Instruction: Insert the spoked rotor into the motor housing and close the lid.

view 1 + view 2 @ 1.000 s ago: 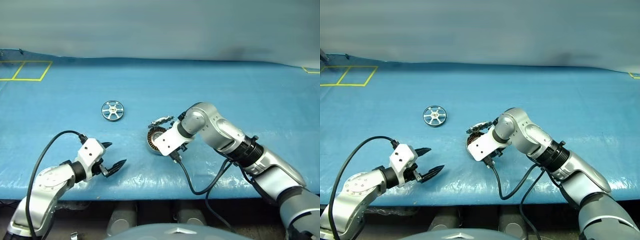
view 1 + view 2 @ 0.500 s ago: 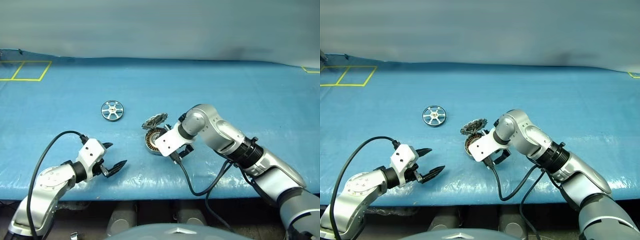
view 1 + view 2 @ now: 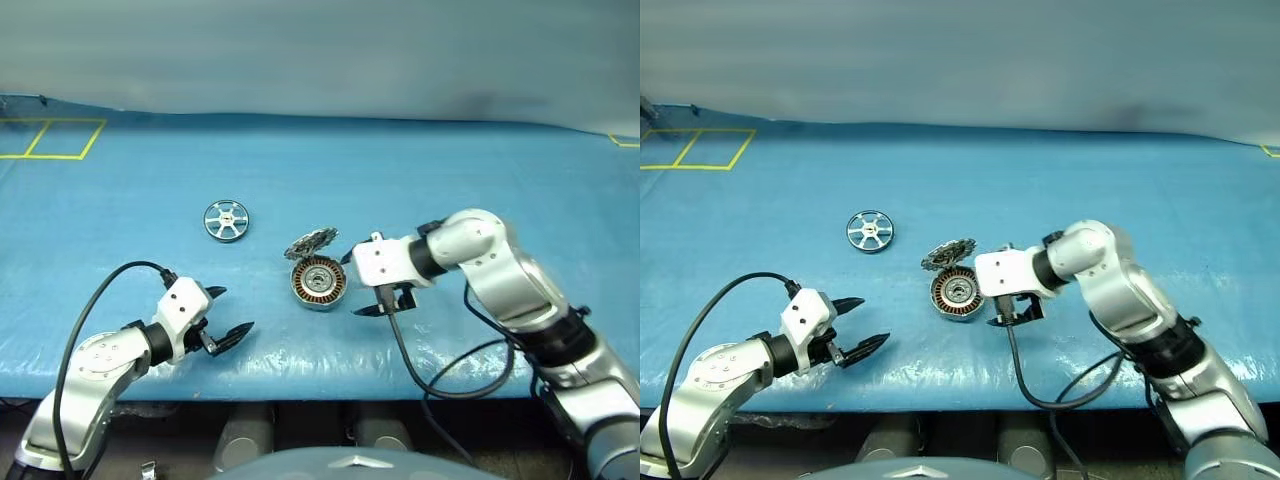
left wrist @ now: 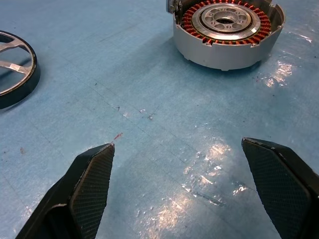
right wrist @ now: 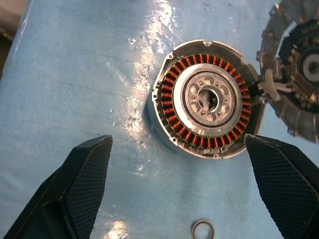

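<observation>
Blue table cover (image 3: 420,170); yellow tape squares (image 3: 50,140); small ring (image 5: 203,229).

The blue-covered tabletop (image 3: 480,180) carries the spoked rotor (image 3: 225,220), the open motor housing (image 3: 318,283) with its lid (image 3: 310,242) tipped back, and, seemingly, a small ring (image 5: 202,229).

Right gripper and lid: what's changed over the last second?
The right gripper flipped the lid open, let go and drew back to the right of the motor housing, jaws open. The windings are now exposed. The spoked rotor and the open left gripper stayed put.
</observation>
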`<state>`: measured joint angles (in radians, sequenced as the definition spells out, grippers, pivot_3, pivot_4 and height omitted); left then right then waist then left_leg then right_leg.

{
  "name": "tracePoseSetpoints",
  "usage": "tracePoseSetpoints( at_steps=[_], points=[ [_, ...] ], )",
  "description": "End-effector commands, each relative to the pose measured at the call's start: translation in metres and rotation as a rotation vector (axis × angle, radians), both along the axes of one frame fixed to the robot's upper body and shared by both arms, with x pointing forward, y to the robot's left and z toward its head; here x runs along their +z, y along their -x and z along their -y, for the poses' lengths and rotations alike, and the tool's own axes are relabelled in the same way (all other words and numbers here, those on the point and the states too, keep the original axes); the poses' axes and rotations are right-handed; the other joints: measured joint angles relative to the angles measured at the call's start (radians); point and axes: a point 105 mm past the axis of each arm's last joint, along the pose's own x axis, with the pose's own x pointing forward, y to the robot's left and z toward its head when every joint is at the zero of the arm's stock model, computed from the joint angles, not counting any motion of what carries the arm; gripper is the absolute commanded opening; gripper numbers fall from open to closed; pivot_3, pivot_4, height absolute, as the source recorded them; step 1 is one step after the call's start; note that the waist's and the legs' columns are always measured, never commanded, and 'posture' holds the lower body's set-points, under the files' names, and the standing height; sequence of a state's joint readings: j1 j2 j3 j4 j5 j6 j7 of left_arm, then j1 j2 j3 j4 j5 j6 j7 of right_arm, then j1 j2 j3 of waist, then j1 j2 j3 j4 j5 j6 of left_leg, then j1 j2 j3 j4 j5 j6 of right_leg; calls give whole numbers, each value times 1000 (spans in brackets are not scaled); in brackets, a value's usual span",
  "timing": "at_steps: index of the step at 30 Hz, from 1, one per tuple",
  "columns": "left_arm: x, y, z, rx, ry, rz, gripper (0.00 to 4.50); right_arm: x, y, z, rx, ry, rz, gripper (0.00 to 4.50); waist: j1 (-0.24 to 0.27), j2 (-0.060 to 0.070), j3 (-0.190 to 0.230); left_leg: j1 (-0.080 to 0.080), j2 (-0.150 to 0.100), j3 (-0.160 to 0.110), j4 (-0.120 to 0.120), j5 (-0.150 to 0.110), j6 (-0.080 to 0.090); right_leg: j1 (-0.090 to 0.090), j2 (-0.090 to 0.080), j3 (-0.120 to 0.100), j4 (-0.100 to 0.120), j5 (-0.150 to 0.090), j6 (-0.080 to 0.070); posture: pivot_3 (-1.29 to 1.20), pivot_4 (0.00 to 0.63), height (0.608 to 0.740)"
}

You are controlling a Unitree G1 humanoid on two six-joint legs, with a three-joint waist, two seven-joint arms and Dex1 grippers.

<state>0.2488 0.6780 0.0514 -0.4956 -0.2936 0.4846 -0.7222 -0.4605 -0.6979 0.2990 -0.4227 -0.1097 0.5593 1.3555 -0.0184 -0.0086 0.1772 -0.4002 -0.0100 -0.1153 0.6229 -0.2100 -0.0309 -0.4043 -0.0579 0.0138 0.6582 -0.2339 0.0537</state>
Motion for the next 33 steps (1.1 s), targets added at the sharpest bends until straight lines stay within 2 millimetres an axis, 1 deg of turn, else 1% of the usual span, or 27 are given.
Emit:
tracePoseSetpoints(
  at_steps=[1,3,6,7,8,10,11,13,16,22,25,28,33],
  points=[
    [9,-1,0,-11,-3,27,4500,23,-2,6,-227,-252,69,4480,-3,0,0,0,0,0,0,0,0,-1,0,0,0,0,0,0,150,740],
    [9,0,0,-7,3,23,4500,25,1,12,-356,-385,70,4480,-4,0,0,0,1,1,0,0,0,-2,1,1,2,0,0,0,150,740],
    [6,2,0,-6,7,10,4500,18,3,19,-586,-577,66,4480,-2,-1,0,-1,1,1,0,0,0,-3,2,1,2,0,0,0,150,740],
    [6,3,1,-4,13,8,4500,8,4,22,-676,-625,57,4480,-3,-1,0,-1,1,1,-1,0,0,-3,2,1,2,0,0,0,150,740],
    [6,2,2,-2,22,8,4500,-3,5,24,-749,-634,57,4480,-3,-1,0,-1,1,2,-1,0,0,-3,1,2,2,0,0,0,150,740],
    [7,2,5,-1,41,10,4500,-23,6,25,-860,-641,55,4480,-3,0,0,-1,1,2,-1,0,0,-3,1,2,2,0,0,0,150,740],
    [7,2,6,-3,44,10,4500,-30,6,25,-899,-654,52,4480,-4,-1,0,-1,1,3,-1,0,0,-4,1,3,2,0,0,0,150,740],
    [7,1,7,-7,45,11,4500,-40,5,23,-944,-666,54,4480,-10,0,0,-1,1,4,0,0,0,-4,1,4,2,0,0,0,150,740],
    [8,1,8,-18,41,17,4500,-54,-2,22,-1012,-677,80,4480,-14,-1,0,0,2,5,0,0,0,-4,1,4,2,0,0,0,150,740],
    [10,1,11,-35,30,60,4500,-65,-20,20,-1067,-679,131,4480,-15,-1,0,0,2,5,-1,0,0,-5,1,4,2,0,0,0,150,740],
    [11,1,14,-43,35,92,4500,-70,-25,18,-1084,-670,144,4480,-15,-1,0,0,2,5,-2,0,0,-5,1,4,1,0,0,0,150,740],
    [13,0,20,-52,42,155,4500,-76,-27,19,-1120,-674,130,4480,-15,-1,0,0,2,5,-2,0,0,-5,1,4,1,0,-1,0,150,740],
    [16,0,32,-58,115,241,4500,-89,-23,18,-1140,-666,78,4480,-15,-1,-1,0,2,6,-1,0,0,-4,1,4,1,0,0,0,150,740]
  ],
)
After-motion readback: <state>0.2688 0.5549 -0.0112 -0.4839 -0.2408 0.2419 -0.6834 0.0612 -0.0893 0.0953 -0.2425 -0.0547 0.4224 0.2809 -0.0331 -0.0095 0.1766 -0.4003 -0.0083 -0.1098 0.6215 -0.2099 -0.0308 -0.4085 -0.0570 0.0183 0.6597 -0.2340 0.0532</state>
